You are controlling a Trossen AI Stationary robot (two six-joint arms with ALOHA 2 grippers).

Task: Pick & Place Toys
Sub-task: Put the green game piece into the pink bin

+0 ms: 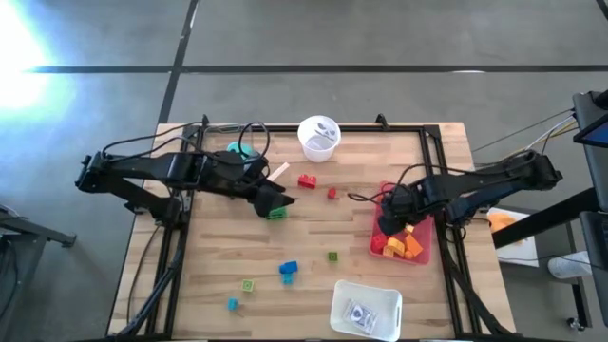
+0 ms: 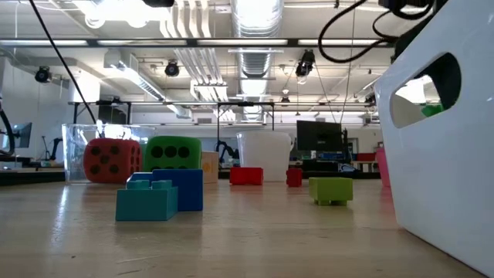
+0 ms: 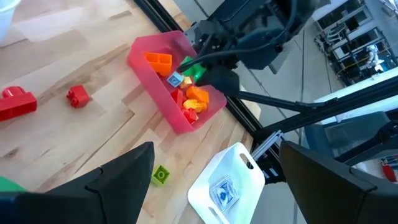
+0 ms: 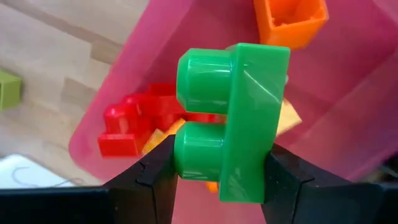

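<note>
Green brick (image 4: 233,121) fills my right tool (image 4: 219,171), clamped between both fingers directly above the pink bin (image 4: 373,112); my left tool (image 3: 211,180) gapes wide over the worktop (image 3: 74,137).

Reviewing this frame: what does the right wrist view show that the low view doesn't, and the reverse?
Clear only in the right wrist view: the right gripper shut on a green two-stud plastic brick, held over the pink plastic bin of red and orange bricks. Only the low view: a red black-dotted die, a green black-dotted die, stacked teal and blue bricks and the white round cup. Both: the wooden table and a small lime-green brick.
</note>
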